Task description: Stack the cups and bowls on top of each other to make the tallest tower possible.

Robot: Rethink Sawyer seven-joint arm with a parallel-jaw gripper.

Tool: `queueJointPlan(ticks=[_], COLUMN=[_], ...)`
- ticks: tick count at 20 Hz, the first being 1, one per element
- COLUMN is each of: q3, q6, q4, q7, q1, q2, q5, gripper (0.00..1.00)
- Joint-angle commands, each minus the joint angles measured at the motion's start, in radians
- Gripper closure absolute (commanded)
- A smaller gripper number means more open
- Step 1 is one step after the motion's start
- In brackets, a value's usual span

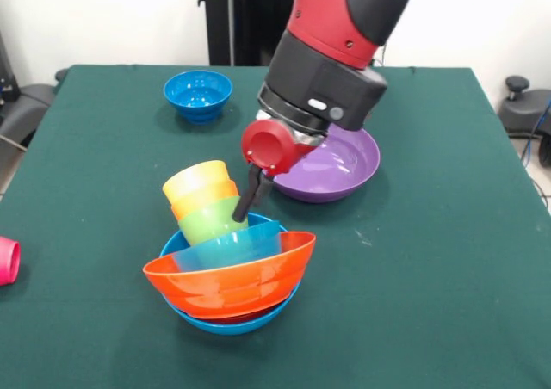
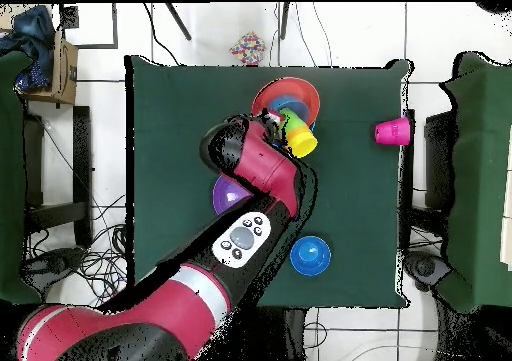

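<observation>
Green cloth covers the table (image 1: 430, 260). Red-and-black arm (image 1: 336, 36) comes down over the tower (image 1: 228, 268); the gripper (image 1: 250, 201) shows one dark finger (image 1: 252, 193) reaching to the rim of the light green cup (image 1: 211, 221), touching it or nearly so. The tool is spread, but it cannot be told whether it is pinching the cup. Tower makeup, from the bottom: a light-blue bowl (image 1: 225, 322), an orange bowl (image 1: 232, 279) tilted within it, a smaller light-blue bowl (image 1: 234, 244) inside that, then the light green cup, an orange cup (image 1: 202, 198) and a yellow cup (image 1: 196, 180), the three cups nested and leaning away from the finger. Purple bowl (image 1: 340, 167) sits upright behind the tower, partly under the arm's wrist. Dark-blue bowl (image 1: 198, 93) stands well behind the tower, near the table's far edge, apart from everything. Magenta-pink cup (image 1: 7, 260) lies on its side at the table's side edge, well apart from the tower; the overhead view puts it (image 2: 392, 130) right at that edge. Tower stands near the front edge in the front view. Open cloth lies to the side of the tower away from the pink cup.
</observation>
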Motion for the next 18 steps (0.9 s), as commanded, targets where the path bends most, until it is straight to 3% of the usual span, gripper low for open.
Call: queueJointPlan(ticks=[1,12,18], q3=[0.179,0.064,0.068], q6=[-0.010,0.199,0.215], q4=[0.043,-0.048,-0.056], q7=[-0.027,0.048,0.104], q1=[-0.013,0.052,0.071], q2=[0.016,0.094,0.100], q5=[-0.092,-0.103,-0.063], gripper=[0.00,0.00,0.00])
